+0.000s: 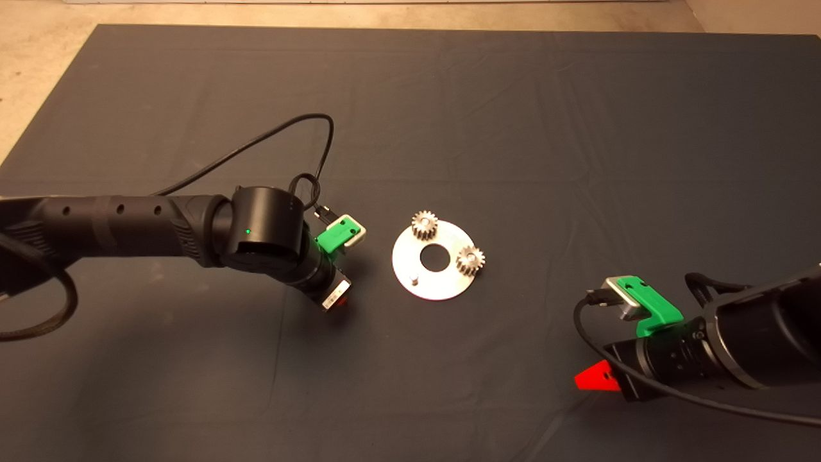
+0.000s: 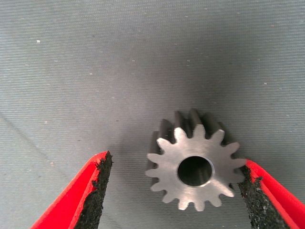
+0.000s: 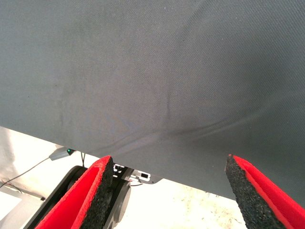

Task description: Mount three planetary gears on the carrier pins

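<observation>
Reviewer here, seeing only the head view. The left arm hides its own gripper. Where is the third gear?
Observer: The third gear lies on the mat between the left gripper fingers, seen in the left wrist view.
Reviewer: Is it clamped?
Observer: No. One pad touches its teeth; the other pad stands clear of it.
Reviewer: And the right gripper?
Observer: The right gripper is open with nothing between its fingers, over the mat.
</observation>
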You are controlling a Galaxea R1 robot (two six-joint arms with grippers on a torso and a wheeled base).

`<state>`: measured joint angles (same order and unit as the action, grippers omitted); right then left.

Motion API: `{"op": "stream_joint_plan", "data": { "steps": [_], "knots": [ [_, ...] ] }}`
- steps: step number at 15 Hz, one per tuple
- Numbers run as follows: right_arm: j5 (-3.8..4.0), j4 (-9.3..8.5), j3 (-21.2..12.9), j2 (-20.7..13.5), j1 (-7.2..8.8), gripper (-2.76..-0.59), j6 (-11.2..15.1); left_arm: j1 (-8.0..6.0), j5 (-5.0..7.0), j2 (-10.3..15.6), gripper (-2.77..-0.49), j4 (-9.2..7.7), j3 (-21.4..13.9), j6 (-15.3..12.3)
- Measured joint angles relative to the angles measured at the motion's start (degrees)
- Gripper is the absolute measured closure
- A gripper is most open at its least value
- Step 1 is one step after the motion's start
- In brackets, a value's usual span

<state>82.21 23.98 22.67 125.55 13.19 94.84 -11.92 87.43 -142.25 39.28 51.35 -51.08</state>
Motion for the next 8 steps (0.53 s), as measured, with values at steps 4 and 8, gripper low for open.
{"op": "stream_joint_plan", "data": {
  "steps": [4, 8],
  "knots": [
    [-0.85, 0.0, 0.0, 0.02, 0.0, -1.74, 0.0, 0.0, -0.02, 0.0, -1.59, 0.2, 0.0, 0.5],
    [-0.85, 0.0, 0.0, 0.0, 0.0, -1.74, 0.0, 0.0, -0.26, 0.02, -1.38, 0.2, 0.0, 0.83]
  ]
}}
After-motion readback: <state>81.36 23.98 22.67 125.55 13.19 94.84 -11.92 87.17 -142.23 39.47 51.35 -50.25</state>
